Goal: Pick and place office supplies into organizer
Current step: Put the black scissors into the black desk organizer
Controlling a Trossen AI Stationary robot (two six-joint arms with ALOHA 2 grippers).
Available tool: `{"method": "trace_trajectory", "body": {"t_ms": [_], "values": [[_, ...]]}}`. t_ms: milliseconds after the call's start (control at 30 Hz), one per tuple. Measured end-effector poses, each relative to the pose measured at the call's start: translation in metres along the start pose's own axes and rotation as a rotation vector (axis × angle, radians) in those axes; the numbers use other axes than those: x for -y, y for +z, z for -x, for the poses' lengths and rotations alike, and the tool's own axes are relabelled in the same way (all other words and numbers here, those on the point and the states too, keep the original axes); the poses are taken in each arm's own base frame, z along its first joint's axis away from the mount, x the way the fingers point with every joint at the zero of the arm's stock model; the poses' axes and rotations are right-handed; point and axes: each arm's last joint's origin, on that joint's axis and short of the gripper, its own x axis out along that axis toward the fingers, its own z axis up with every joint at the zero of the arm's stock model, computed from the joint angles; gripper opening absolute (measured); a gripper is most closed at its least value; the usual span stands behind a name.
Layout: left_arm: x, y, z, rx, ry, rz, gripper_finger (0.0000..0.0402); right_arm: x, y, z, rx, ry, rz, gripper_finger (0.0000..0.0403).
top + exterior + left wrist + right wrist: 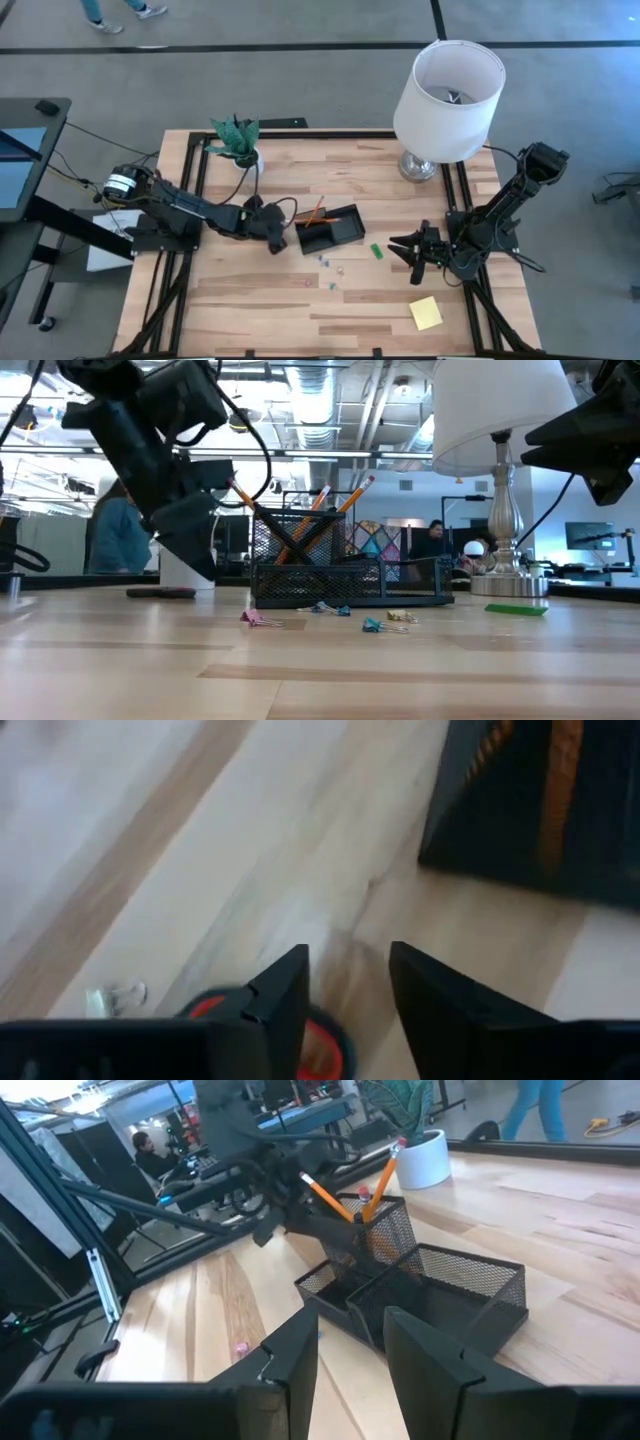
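1. Two dark fingers of the left gripper stand a narrow gap apart low over the bare wood, just beside the organizer; nothing lies between them.
2. Just beside that gripper, partly hidden behind one finger in the left wrist view, lie the red-handled scissors, flat on the table and on the gripper's side of the organizer.
3. Seen from above, the left gripper sits a little way off the organizer's end that faces the left arm.
4. Inside the organizer's mesh cup, three orange pencils lean tilted, eraser ends up.
5. On the wood before the organizer lie several tiny clips, apart from one another, one pink, others blue and gold.
6. A small green block lies near the organizer, between it and the right gripper.
7. That right gripper waits well apart from the organizer, its fingers a narrow gap apart and holding nothing.
8. A yellow sticky-note pad lies well apart from the organizer, near the right arm.
9. Beyond the organizer stand a potted plant and a white-shaded lamp.
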Motion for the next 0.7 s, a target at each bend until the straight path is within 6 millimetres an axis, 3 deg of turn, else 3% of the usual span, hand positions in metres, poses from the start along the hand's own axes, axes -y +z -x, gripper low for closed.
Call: {"method": "trace_trajectory", "body": {"t_ms": [200, 400, 700], "values": [[0.008, -0.004, 0.009, -0.009, 0.032, -0.006, 0.0180, 0.000, 0.000, 0.000, -0.009, 0.010, 0.000, 0.0113], [0.007, -0.013, 0.013, -0.021, 0.126, 0.019, 0.0186, 0.000, 0.000, 0.000, -0.009, 0.011, 0.000, 0.0113], [0.009, -0.023, -0.001, -0.020, 0.121, 0.024, 0.0187, 0.000, 0.000, 0.000, -0.009, 0.011, -0.001, 0.0113]]}}
